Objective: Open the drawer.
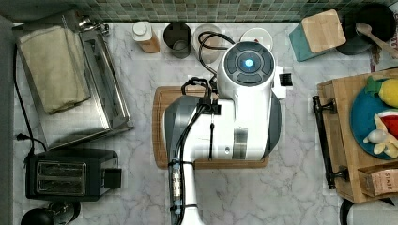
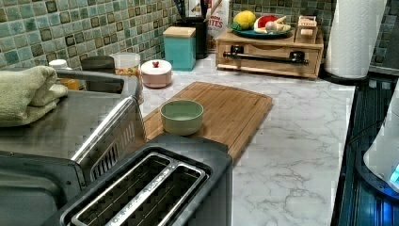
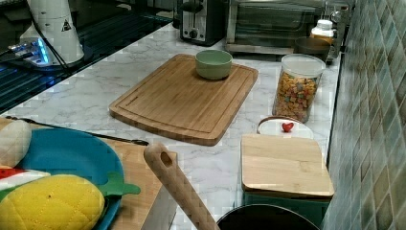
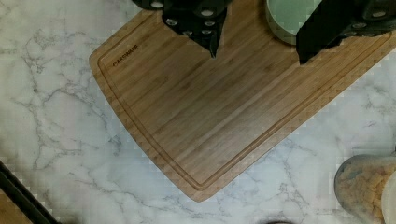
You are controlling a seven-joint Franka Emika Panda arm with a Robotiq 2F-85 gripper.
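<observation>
My tool hangs above the cutting board, fingers part open, nothing between them. Wrist view: the fingertips sit over bare bamboo, and the green bowl is just beside the far fingertip.

Landmark is the cutting board. In the top view my arm covers most of it.

The drawer is well apart from the cutting board, across open marble worktop. It looks shut: its front sits flush with the wooden housing. Its black bar handle runs along the front, facing the board. In the top view the drawer unit is at the top view's right of the board, with the handle on its board-facing edge.

On top of the unit sits a blue plate with plush food.

The bowl rests on the board's end farthest from the drawer. A cereal jar stands just off the board on the tile-wall side. The toaster and a toaster oven are beyond the bowl end. A teal canister with a wooden lid sits between the board and the drawer unit, by the wall.
</observation>
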